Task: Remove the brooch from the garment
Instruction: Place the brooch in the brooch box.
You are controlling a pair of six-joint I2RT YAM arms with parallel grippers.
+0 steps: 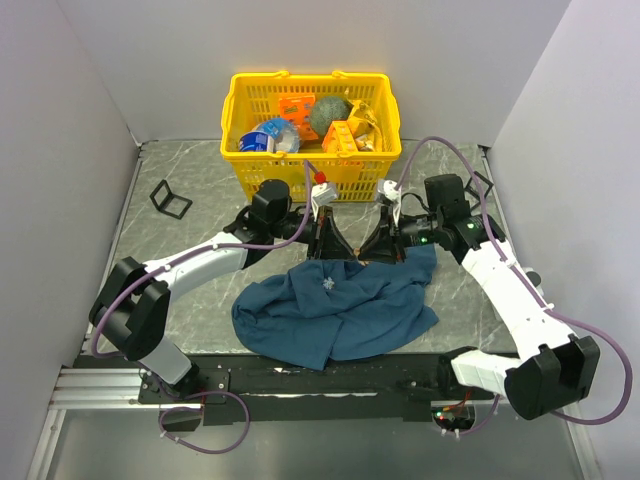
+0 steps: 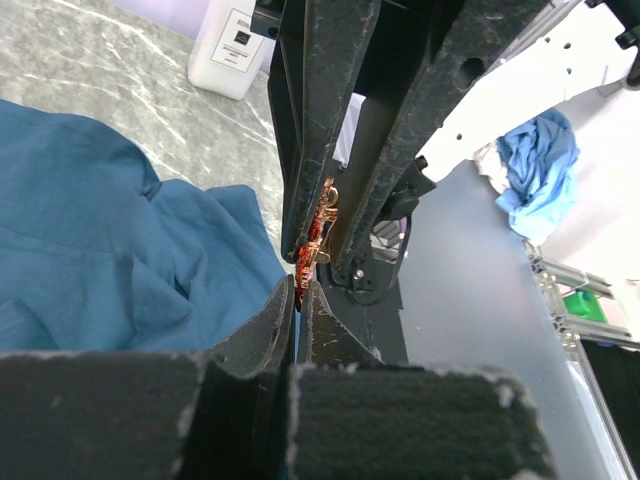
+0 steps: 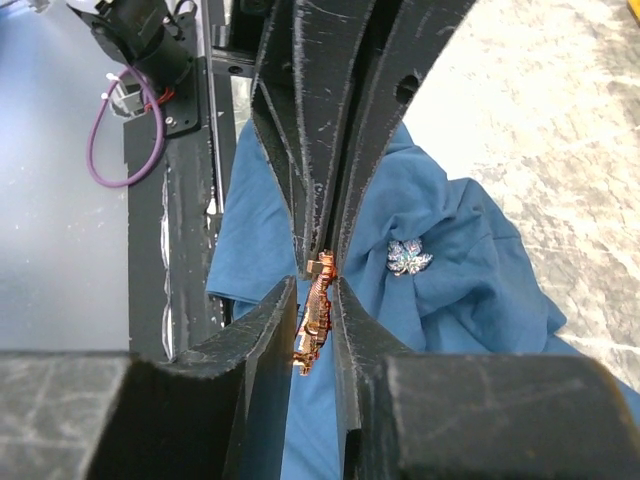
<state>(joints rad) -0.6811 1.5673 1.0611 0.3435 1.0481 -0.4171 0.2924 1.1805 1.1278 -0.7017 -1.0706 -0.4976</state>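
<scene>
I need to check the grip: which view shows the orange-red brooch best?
Right wrist: the brooch sits lengthwise in the right claw, close up and nearly all of it visible. Left wrist shows only a narrow strip of it between the same fingers. In top external it is only a tiny orange speck between the fingertips.

I count one blue garment (image 1: pixel 335 312), one orange-red brooch (image 3: pixel 316 312), one silver leaf-shaped brooch (image 3: pixel 408 259), one yellow basket (image 1: pixel 290 172) and one white bottle (image 2: pixel 232 45).
</scene>
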